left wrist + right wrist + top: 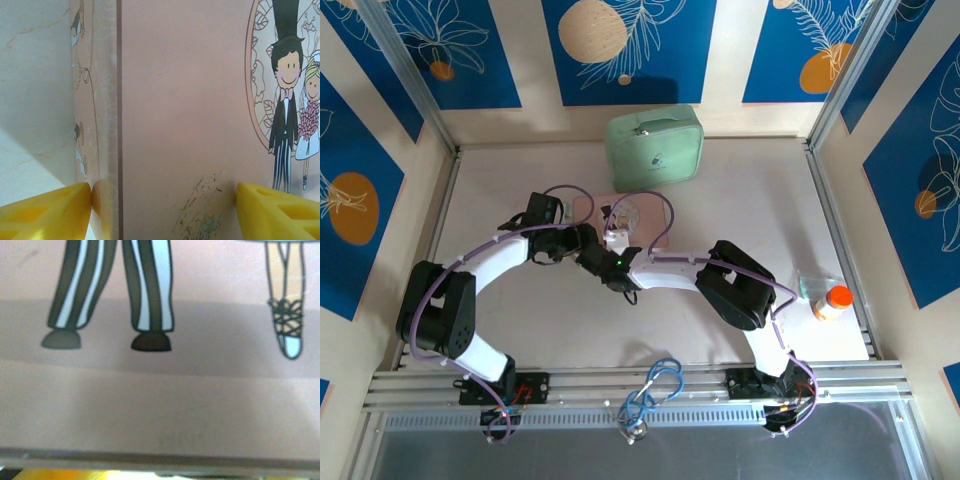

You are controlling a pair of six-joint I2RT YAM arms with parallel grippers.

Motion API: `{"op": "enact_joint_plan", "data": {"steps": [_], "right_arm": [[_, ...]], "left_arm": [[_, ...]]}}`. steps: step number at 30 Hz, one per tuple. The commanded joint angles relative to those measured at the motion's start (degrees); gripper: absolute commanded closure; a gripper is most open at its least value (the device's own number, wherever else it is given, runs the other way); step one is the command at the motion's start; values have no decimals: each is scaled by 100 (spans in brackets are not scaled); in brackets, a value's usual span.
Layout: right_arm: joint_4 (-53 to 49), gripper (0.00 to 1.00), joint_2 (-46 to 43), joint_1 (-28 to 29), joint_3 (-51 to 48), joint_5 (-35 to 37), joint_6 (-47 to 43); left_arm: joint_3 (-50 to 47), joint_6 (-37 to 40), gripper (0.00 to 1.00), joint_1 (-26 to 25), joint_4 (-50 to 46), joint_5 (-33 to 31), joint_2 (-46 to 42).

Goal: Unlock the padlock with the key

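Top external view, nearest first: one blue cable (658, 383) lies looped on the rail (860, 385) between the two arm bases. A small silvery bit at its near end is too tiny to identify. I cannot tell where the padlock or the key sits; the wrists cover much of the pink case.

Farther in, both arms bend inward and meet over that pink case (582, 207), which lies flat at mid-table. Its lid is down, so its contents are hidden.

In the left wrist view the left gripper (162, 212) has its yellow fingers (45, 212) wide apart, cut off by the bottom edge. They straddle the case's left edge. One finger is over the table (30, 100), touching or just beside the side wall; I cannot tell which. The other is over the lid, near the printed groom and bride.

The right gripper (616, 232) hangs over the case's near side. The right wrist view is a blurred close-up of the lid, showing the groom's striped trousers and the bride's feet. A yellow strip runs along the bottom edge. I cannot tell whether these fingers are apart or together.

Near the table's right edge, one bottle (834, 301) with an orange cap lies by some clear wrapping; its fill cannot be read.

Farthest, one green case (655, 147) sits closed by the back wall, its contents hidden.

That makes two cases, one bottle and one cable.
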Motion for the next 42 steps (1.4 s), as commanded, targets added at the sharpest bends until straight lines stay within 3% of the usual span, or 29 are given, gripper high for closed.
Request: {"op": "enact_joint_plan", "data": {"steps": [1, 15, 30, 37, 42], "right_arm": [[-31, 59, 4, -17, -76, 278, 187], [-251, 70, -121, 5, -120, 278, 380], [-259, 72, -452, -68, -457, 348, 675], [143, 73, -676, -105, -788, 250, 582], [1112, 72, -876, -159, -1240, -184, 115]], "left_arm": [[-61, 124, 27, 60, -121, 153, -7], [-114, 148, 27, 57, -157, 83, -60], [-172, 163, 27, 108, -224, 26, -123], [-193, 169, 27, 130, -225, 27, -144], [-193, 164, 27, 139, -240, 50, -161]]}}
